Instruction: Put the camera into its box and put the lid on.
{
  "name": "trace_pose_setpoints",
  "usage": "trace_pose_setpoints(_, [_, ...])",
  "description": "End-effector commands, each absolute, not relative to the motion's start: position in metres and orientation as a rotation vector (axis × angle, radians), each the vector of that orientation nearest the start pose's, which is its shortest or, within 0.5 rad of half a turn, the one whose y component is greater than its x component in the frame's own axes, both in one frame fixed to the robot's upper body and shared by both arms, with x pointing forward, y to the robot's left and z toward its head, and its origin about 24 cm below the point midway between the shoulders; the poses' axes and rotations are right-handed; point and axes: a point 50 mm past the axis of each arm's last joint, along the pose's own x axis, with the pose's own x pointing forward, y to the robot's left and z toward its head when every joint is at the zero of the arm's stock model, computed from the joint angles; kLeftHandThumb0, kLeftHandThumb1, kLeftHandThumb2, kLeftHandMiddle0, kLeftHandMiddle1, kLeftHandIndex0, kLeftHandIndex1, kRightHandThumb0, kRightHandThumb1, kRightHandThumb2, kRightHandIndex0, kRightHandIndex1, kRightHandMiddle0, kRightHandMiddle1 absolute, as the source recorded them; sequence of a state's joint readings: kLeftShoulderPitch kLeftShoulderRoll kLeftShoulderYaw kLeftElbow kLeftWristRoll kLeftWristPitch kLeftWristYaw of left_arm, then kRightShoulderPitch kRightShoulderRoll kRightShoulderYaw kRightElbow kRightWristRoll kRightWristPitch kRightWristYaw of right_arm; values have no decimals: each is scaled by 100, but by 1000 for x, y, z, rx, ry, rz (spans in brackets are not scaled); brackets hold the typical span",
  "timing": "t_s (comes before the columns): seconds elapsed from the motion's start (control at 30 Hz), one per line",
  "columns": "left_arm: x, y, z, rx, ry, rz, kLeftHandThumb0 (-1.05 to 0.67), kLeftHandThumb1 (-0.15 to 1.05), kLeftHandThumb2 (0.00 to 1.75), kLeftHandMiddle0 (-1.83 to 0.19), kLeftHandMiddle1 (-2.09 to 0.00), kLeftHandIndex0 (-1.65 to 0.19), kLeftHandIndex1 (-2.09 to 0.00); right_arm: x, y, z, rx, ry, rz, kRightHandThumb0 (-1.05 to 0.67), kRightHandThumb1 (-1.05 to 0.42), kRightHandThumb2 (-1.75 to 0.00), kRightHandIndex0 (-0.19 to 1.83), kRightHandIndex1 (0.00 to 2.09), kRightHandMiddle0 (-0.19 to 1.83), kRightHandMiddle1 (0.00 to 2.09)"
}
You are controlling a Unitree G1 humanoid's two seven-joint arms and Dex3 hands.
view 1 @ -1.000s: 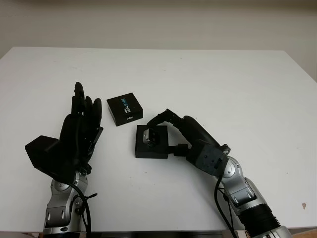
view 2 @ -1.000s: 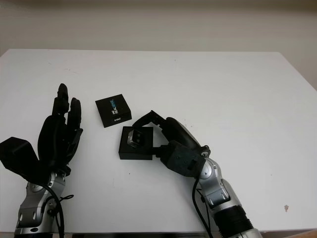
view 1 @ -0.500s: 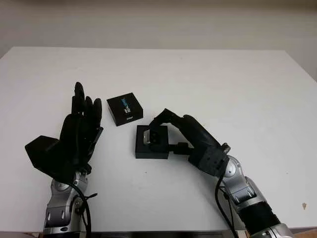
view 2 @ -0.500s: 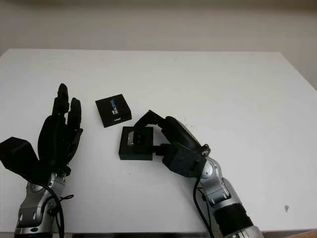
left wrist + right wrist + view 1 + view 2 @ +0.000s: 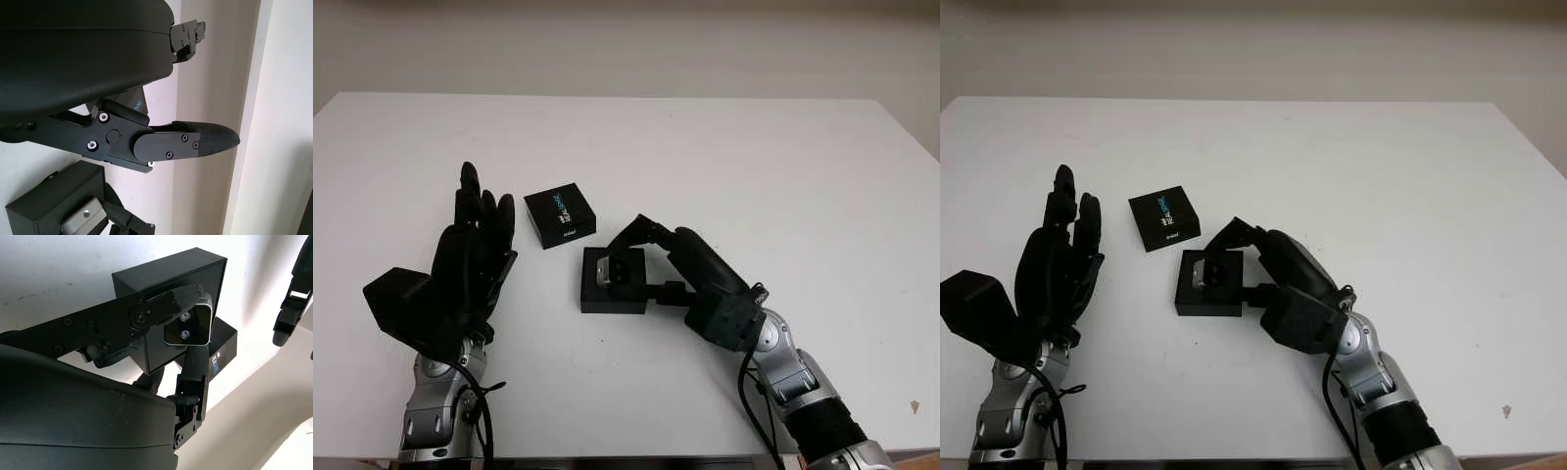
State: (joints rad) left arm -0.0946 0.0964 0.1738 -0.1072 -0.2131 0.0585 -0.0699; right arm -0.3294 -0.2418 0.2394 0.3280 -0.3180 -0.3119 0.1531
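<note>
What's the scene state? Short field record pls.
camera: silver, held by right hand over the open box
box: black, open, on the white table
lid: black, printed, on the table just behind the box, apart from it
right hand: shut on camera, at the box
left hand: open, raised, left of the box
lid on box: not yet

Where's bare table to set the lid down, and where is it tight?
Bare table runs behind the lid to the far edge and across the whole right side beyond the right hand. It is crowded mid-left: the open left hand, lid and box sit close, with the right hand holding the camera over the box.
</note>
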Motion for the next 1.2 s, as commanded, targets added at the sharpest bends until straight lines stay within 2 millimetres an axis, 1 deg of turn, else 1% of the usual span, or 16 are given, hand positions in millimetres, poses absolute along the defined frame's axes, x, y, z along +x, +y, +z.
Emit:
trace_pose_setpoints(0.0, [267,195,93,-118,-179,46,-68,105,42,19,0,19,0,304,-112,73,-573,-273,485,-38,-92,-6,11,91,36,154])
trace_pose_setpoints(0.03, [268,194,93,-119,-179,45,-68,105,42,19,0,19,0,305,-113,76,-551,-264,485,-39,-93,-6,10,88,35,155])
trace_pose_setpoints(0.13, [269,193,93,-119,-180,45,-68,105,41,19,0,19,0,312,-117,87,-471,-246,468,-44,-95,-5,18,65,37,155])
trace_pose_setpoints(0.23, [270,192,93,-102,-178,41,-70,105,42,19,0,19,0,316,-119,97,-388,-241,445,-45,-93,-5,23,56,40,157])
trace_pose_setpoints(0.4, [271,190,93,-117,-180,38,-68,105,43,19,0,19,0,317,-120,107,-348,-259,450,-45,-91,-5,25,52,42,155])
trace_pose_setpoints(0.57, [271,188,92,-127,-180,38,-68,105,42,19,0,19,0,315,-120,109,-346,-245,455,-47,-90,-5,28,51,45,153])
trace_pose_setpoints(0.73, [271,187,92,-124,-180,40,-69,105,42,19,0,19,0,315,-122,110,-330,-213,474,-45,-91,-5,27,48,43,152])
trace_pose_setpoints(0.9, [271,187,91,-125,-180,37,-69,105,41,19,0,19,0,323,-125,122,-391,-147,561,-47,-91,-5,26,43,41,157])
trace_pose_setpoints(1.03, [271,186,91,-123,-178,40,-69,105,41,19,0,19,0,329,-128,129,-424,-96,592,-46,-90,-5,27,42,40,160])
trace_pose_setpoints(1.17, [270,186,90,-124,-177,39,-69,105,41,19,0,19,0,334,-129,130,-445,-73,613,-50,-90,-5,28,41,43,165])
